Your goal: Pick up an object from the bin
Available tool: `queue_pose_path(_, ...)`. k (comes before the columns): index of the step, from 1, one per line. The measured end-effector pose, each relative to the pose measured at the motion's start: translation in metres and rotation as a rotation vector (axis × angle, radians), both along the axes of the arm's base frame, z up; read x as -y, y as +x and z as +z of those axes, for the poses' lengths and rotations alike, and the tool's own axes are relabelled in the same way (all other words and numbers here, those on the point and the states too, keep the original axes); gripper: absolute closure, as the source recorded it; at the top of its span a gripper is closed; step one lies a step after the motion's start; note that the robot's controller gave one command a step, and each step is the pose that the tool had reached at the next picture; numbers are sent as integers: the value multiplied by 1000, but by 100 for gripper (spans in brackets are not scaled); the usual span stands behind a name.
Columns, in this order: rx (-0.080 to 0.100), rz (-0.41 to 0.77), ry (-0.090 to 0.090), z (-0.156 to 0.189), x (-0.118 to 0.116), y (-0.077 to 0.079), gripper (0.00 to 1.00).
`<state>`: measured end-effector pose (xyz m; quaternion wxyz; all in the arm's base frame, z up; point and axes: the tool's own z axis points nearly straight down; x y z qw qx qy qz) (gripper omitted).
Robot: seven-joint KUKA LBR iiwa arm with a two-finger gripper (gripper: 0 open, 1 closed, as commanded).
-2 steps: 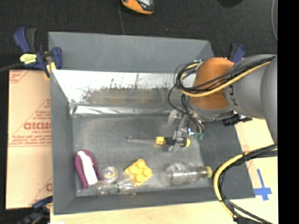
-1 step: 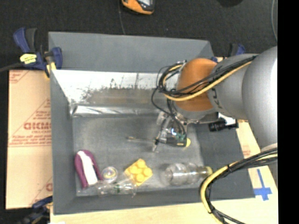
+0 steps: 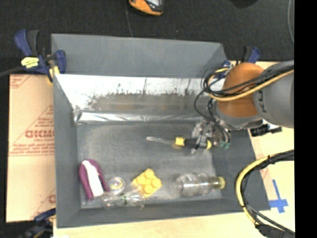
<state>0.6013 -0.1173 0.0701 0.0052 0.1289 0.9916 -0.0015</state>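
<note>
Gripper [image 3: 205, 139] low in the bin [image 3: 148, 58], just behind the clear bottle [image 3: 197, 185], meeting the right end of a thin silver tool [image 3: 168, 141] with a yellow collar. Whether it is released or clenched cannot be told. A yellow block [image 3: 147, 181] lies left of the bottle.

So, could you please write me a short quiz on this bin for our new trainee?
1. True or false: the clear bottle lies by the bin's wall at the bottom of the view.
2. Fill in: the yellow block lies between the small clear cup and the ____.
3. Which thing lies nearest the gripper? A) the yellow block B) the slim tool with a yellow part C) the small clear cup

Key: 1 true; 2 clear bottle; 3 B.
</note>
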Motion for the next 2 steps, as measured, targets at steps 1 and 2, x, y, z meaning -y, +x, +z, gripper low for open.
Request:
queue_pose_path(1, 0, 0, 0, 0, 0, 0, 100)
queue_pose_path(2, -9, -1, 3, 39, 0, -3, 100)
